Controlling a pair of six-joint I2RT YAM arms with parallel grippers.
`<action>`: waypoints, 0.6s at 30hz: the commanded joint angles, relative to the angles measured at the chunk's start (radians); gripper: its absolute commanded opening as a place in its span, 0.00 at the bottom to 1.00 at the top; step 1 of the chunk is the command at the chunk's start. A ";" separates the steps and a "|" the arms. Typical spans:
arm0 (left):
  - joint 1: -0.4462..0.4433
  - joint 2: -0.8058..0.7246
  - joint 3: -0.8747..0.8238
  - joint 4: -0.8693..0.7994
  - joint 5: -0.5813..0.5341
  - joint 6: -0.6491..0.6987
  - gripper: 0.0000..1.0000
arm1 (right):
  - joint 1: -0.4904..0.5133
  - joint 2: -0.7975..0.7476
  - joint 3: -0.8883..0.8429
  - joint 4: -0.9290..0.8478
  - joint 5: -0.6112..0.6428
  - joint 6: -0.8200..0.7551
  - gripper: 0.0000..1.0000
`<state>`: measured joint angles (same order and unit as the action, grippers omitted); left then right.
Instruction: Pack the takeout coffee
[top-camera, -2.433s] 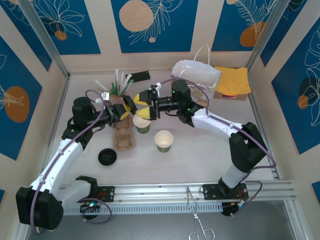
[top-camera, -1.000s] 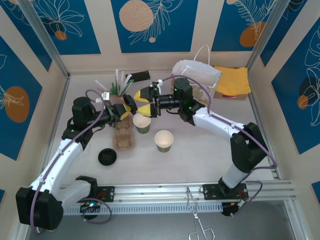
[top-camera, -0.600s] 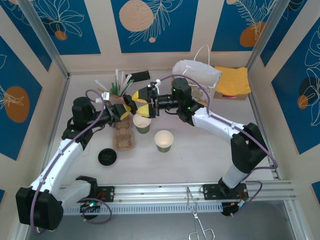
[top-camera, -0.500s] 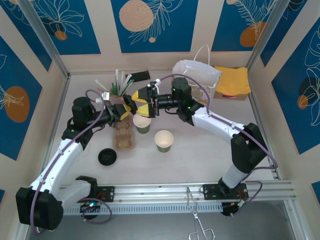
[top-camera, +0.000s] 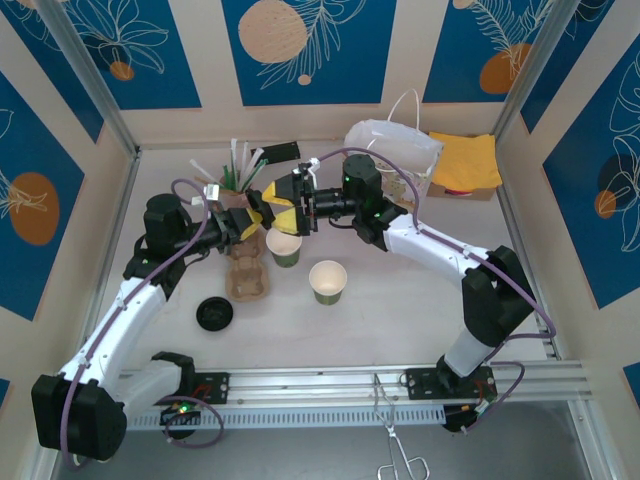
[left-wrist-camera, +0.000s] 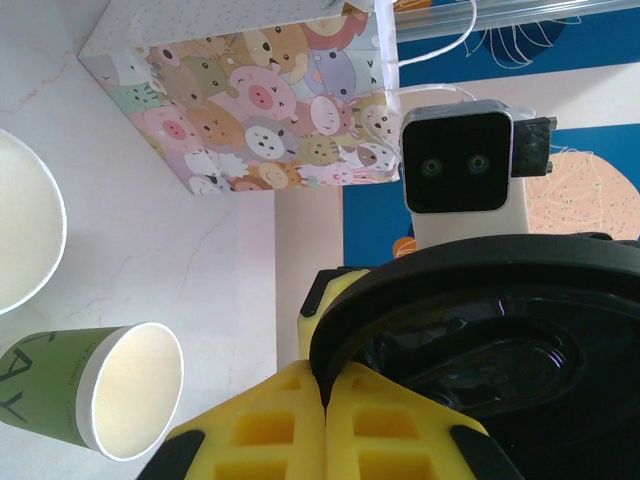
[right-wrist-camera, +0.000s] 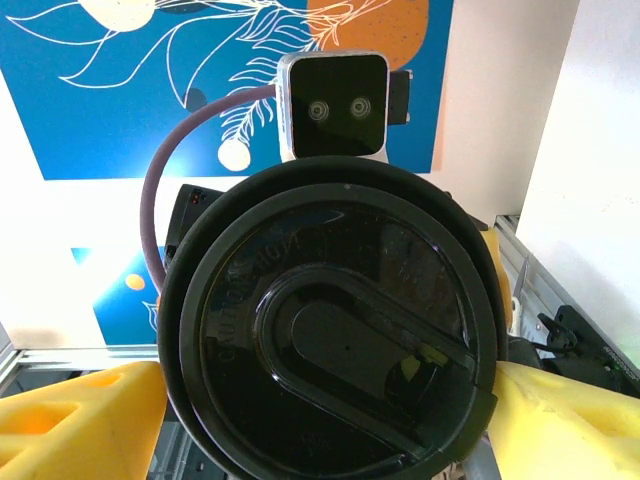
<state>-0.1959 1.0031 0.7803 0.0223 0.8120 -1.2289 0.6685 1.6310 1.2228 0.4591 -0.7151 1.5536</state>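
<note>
While the left pincer is clamped on the rim of the black lid, the lid hangs in the air off the table, standing on edge with its top face toward the right wrist camera. Left fingers are pressed together on the lid's edge.

The right pincer faces the left one head-on, jaws spread wide, one yellow finger on each side of the lid. Can't tell whether those fingers touch the rim.

In the top view both pincers meet mid-table: left pincer, right pincer, lid between them.

A green paper cup stands upright and open just below the two pincers. A second open cup sits nearer the arm bases, off to the right pincer's side. The cardboard cup carrier lies under the left pincer. Another black lid lies flat on the table beside the left arm. The cartoon-print bag stands behind the right pincer.
</note>
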 joint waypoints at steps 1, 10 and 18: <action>0.014 -0.006 -0.003 0.011 0.032 0.013 0.01 | 0.012 0.006 0.038 0.014 -0.021 -0.001 0.83; 0.014 -0.007 -0.006 0.013 0.034 0.012 0.01 | 0.011 0.018 0.041 0.025 -0.026 0.008 0.79; 0.014 -0.004 -0.005 0.011 0.033 0.015 0.02 | 0.006 0.015 0.037 0.025 -0.020 0.008 0.74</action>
<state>-0.1936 1.0031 0.7803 0.0227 0.8127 -1.2293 0.6712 1.6402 1.2278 0.4595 -0.7155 1.5581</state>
